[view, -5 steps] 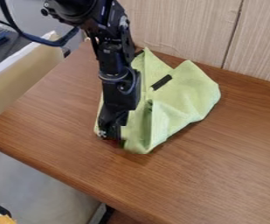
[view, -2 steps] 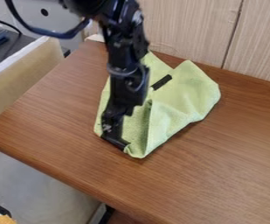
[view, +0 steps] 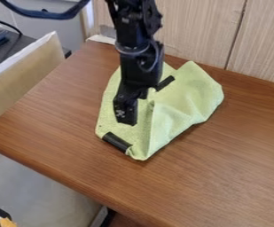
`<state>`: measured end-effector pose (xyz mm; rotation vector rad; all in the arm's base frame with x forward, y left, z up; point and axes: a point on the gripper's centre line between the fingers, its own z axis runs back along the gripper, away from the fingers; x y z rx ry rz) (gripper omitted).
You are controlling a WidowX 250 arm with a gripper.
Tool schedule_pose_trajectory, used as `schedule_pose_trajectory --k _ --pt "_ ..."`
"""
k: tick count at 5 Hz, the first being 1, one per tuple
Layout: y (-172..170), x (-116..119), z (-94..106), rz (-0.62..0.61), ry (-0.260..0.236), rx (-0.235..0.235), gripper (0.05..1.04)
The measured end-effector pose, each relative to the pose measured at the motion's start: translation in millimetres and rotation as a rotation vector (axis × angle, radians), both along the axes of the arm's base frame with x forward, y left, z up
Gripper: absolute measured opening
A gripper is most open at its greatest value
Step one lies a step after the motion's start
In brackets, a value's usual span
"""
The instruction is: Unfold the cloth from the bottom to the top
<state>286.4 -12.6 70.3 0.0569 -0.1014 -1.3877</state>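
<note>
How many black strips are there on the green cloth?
2: one black strip at the green cloth's near left edge, another strip farther back on it. Folds or the hand may hide more.

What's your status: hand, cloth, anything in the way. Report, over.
Black two-finger hand low over light green fabric cloth. Cloth creased, partly folded; black strip at near edge. Black jointed arm blocks view of cloth's far side.

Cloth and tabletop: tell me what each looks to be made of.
The cloth looks like soft woven or microfibre fabric with a matte, finely textured face; it creases and folds loosely, though the exact fibre is uncertain. The tabletop looks like wood, or a wood-look laminate, with a smooth satin finish: brown grain streaks run along it.
</note>
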Motion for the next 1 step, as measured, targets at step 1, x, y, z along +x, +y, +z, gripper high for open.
schedule_pose_trajectory --k 1 --pt "4.2 4.6 10.8 0.073 -0.053 0.019 1.000"
